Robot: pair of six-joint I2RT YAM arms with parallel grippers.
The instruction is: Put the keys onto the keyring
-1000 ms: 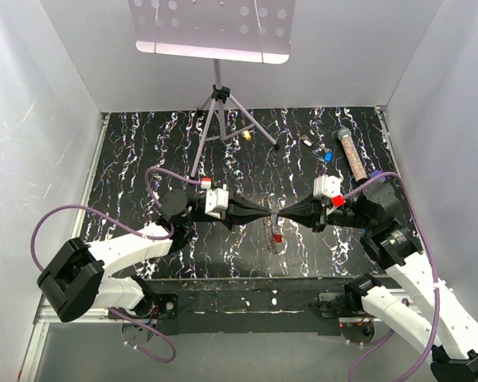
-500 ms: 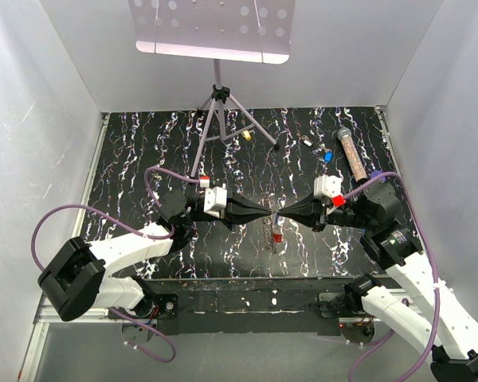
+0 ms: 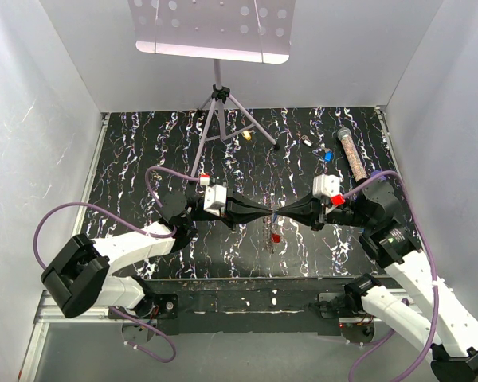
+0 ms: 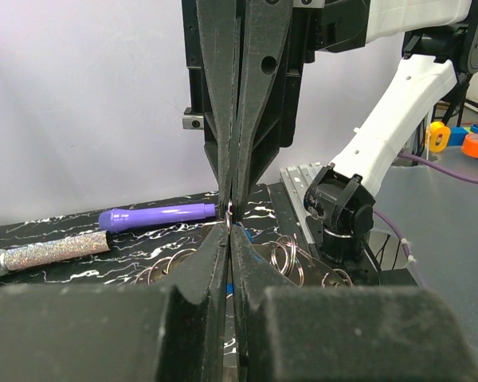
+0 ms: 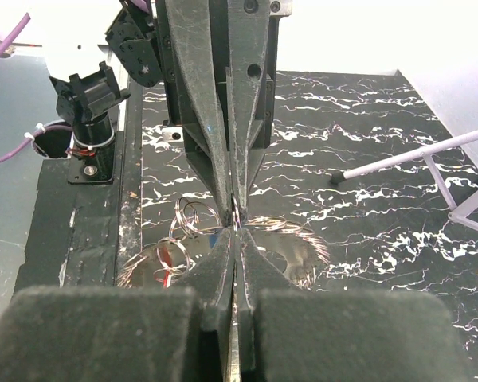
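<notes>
One red key (image 3: pixel 276 237) and one blue key are close to the keyring (image 5: pixel 190 216). The red one sits just below the point where the two tools meet. Over the last second it has hardly moved, only a very small sway, and the loops of the keyring under it have stayed where they were. I judge that the task did not advance in this second: the arms are holding, not threading.

From the loops a thin piece of ring wire goes up to the tips. There the left gripper (image 3: pixel 269 212) and the right gripper (image 3: pixel 282 212) meet nose to nose above the front middle of the mat (image 3: pixel 143 159). Both are shut, with only a small gap between the left one's fingers, and both have kept this pose. In the wrist views a small glint of wire shows exactly between the tips, so each seems to pinch the keyring, though the wire is too thin to be sure.

Further out, the yellow key (image 3: pixel 246 135) and another blue key (image 3: pixel 328 157) lie at the far side of the mat, well apart from the tools. The blue one lies just beside the glittery tube (image 3: pixel 352 155). They are not yet on the ring, so most of the work is probably left.
</notes>
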